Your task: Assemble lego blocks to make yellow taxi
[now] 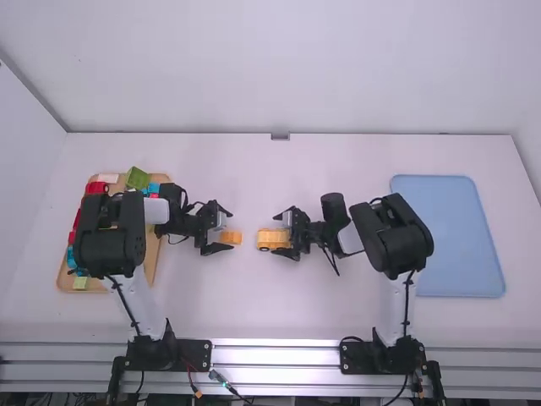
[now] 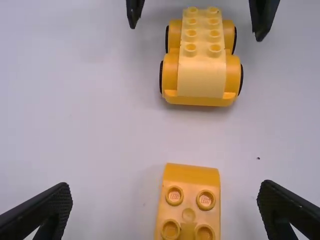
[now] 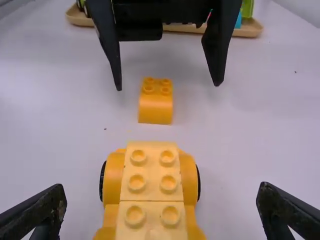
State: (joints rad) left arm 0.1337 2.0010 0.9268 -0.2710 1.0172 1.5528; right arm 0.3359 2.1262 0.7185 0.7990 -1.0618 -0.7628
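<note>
Picture edges crop the yellow block [image 2: 189,207] and wheeled base [image 3: 152,192]; the left arm [image 1: 110,241] partly hides the tray [image 1: 151,258].

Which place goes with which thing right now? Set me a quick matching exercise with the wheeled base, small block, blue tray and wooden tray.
Things:
1. Wheeled base
2. Small block
3. Blue tray
4. Wooden tray

Places:
A. On the table's right side
B. At the left gripper's open fingers
C. Under the left arm, holding coloured pieces
D. At the right gripper's open fingers

Pairs: 1-D, 2-B, 3-A, 4-C
</note>
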